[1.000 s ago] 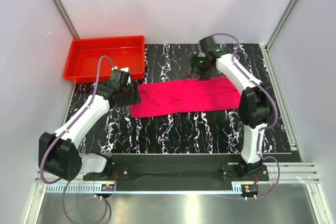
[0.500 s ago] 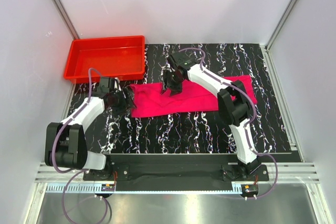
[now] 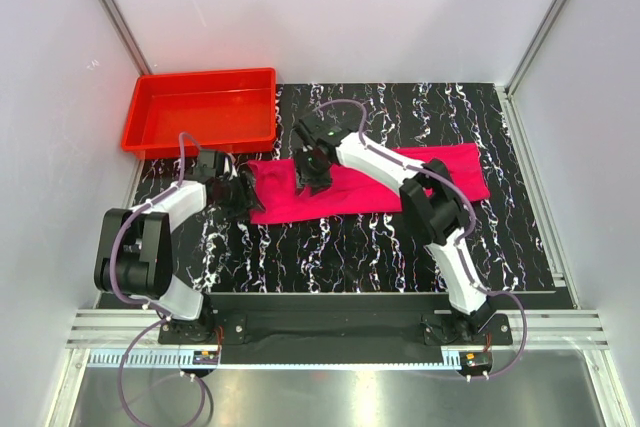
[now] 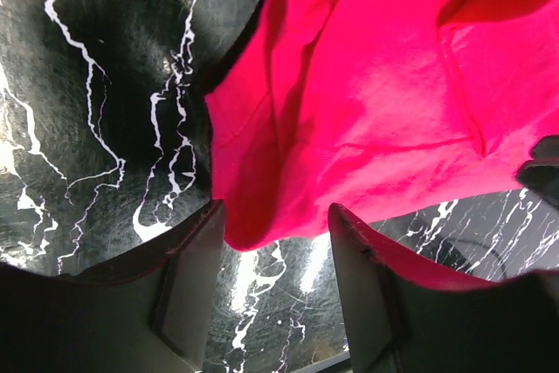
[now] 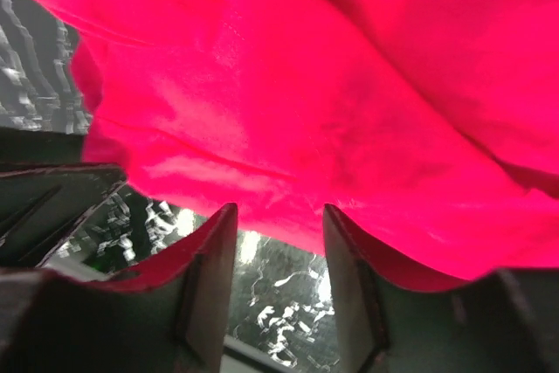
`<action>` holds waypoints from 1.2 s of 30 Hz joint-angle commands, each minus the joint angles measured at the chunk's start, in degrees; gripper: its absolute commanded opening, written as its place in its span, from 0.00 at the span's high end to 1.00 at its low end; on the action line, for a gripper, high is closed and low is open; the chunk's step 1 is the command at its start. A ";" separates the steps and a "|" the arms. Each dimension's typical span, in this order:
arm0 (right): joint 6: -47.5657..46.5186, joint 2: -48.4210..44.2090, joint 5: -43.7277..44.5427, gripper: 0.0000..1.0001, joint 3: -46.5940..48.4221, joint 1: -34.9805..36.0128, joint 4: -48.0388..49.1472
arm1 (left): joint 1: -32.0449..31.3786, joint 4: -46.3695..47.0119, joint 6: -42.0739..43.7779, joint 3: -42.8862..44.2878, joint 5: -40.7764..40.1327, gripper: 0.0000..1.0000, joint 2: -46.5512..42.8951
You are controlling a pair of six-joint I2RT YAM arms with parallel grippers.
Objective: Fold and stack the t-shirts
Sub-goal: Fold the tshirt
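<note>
Magenta-pink and stretched across the middle: the t-shirt [image 3: 375, 185] lay as a long folded band on the black marbled table [image 3: 350, 247]. Its left end was near the front of the red tray [image 3: 205, 75] but apart from it, and its right end ran out toward the far right of the tabletop. Down at that left end sat the left gripper [image 3: 243, 193], low over the table and right at the cloth's edge. Its wrist camera showed it plainly: both fingers [image 4: 188, 281] stood apart, jaws wide, and a rounded corner of the shirt poked into the gap between them, unpinched. Over to the right gripper [image 3: 308, 176], its arm stretched far across, the pincer on top of the band a little in from the left end, toward the near edge. In its own wrist view the fingers [image 5: 205, 277] were likewise spread. The pink cloth filled the frame above them, its hem falling just at the fingertips, with marbled table showing in the gap.
</note>
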 commanded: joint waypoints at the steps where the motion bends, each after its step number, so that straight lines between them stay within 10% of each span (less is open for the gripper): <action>1: -3.59 2.84 6.29 0.48 5.02 2.23 -4.27 | 0.47 2.09 -0.24 -0.75 0.58 0.47 0.43; 13: -9.93 7.24 17.83 0.49 9.16 4.69 -8.23 | 0.64 1.21 -0.94 -2.43 -1.10 0.66 1.75; 27: -11.33 5.92 27.65 0.79 13.55 4.78 -9.29 | 0.64 -0.72 -0.41 -4.53 -3.29 0.81 1.22; 36: -11.69 9.43 32.15 0.81 18.21 -1.09 -8.67 | 0.64 -2.74 -0.50 -5.24 -3.73 0.89 -0.53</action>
